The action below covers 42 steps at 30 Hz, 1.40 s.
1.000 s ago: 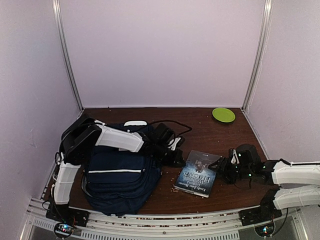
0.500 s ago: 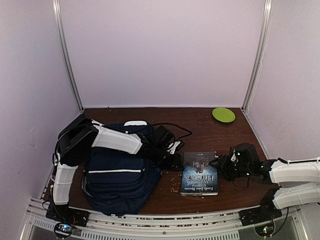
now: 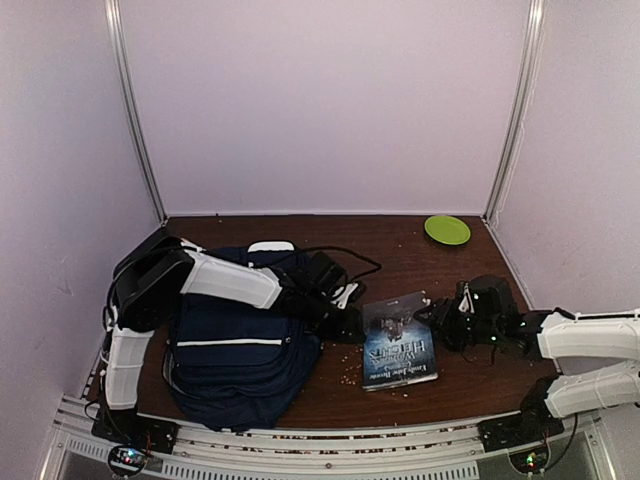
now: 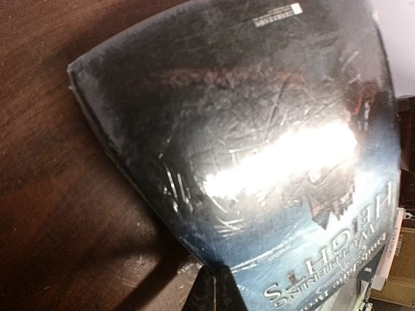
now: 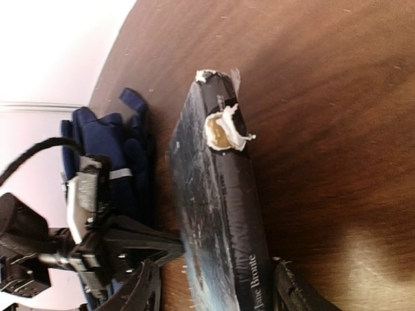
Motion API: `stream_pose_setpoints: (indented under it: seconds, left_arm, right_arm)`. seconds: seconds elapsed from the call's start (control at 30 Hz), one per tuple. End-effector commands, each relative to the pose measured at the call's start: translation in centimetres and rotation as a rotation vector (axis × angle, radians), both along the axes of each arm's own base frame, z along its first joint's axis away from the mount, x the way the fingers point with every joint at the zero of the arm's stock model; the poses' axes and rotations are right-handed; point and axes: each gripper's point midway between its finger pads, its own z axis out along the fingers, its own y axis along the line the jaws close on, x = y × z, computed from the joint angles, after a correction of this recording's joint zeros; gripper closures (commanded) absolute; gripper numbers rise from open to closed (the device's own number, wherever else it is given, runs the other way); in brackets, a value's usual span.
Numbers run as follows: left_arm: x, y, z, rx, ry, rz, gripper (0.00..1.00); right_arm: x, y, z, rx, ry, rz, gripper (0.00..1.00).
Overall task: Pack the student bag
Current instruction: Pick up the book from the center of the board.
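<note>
The navy-blue student bag (image 3: 235, 350) lies at the near left of the table, and its folds also show in the right wrist view (image 5: 110, 139). A dark-blue paperback book (image 3: 398, 340) lies to its right. It fills the left wrist view (image 4: 259, 149), and its spine with a torn corner faces the right wrist camera (image 5: 227, 214). My left gripper (image 3: 350, 322) is shut, its tips (image 4: 217, 291) touching the book's left edge. My right gripper (image 3: 445, 325) is open at the book's right edge, its fingers (image 5: 146, 285) on either side of the spine.
A green plate (image 3: 447, 230) sits at the far right corner. A black cable (image 3: 345, 255) loops over the bag's far side. Small crumbs (image 3: 350, 372) dot the brown table near the book. Purple walls close in on three sides.
The book has turned from a slant to nearly square and shifted a little away from the near edge. My right gripper moved with its right edge. My left gripper stayed at its left edge.
</note>
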Motion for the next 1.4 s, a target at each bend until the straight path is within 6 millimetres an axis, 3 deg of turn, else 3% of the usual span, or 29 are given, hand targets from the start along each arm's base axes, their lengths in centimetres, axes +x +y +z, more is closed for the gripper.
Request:
stream_pose_setpoints:
  seconds: [0.0, 0.23, 0.53, 0.83, 1.03, 1.37]
  left_arm:
    - [-5.8, -2.3, -0.4, -0.080, 0.079, -0.165, 0.93]
    - [-5.9, -2.3, -0.3, -0.086, 0.074, -0.169, 0.93]
    - [-5.8, -2.0, -0.1, -0.089, 0.064, -0.160, 0.93]
    - [-5.4, -1.9, 0.2, -0.084, 0.054, -0.153, 0.92]
    - [-5.0, -2.4, 1.3, -0.102, 0.037, -0.150, 0.92]
    - [-4.6, -3.2, 2.8, -0.133, 0.021, -0.148, 0.92]
  right_arm:
    - [-1.0, 6.7, 9.8, 0.296, -0.186, 0.270, 0.42]
    - [-1.2, 7.5, 9.2, 0.251, -0.152, 0.294, 0.42]
    - [-1.7, 6.9, 5.9, 0.097, -0.066, 0.304, 0.41]
    - [-2.4, 6.6, 5.0, -0.036, -0.016, 0.337, 0.37]
    - [-3.3, 6.0, 4.7, -0.248, 0.050, 0.400, 0.36]
    - [-5.2, 6.2, 2.5, -0.401, 0.155, 0.476, 0.45]
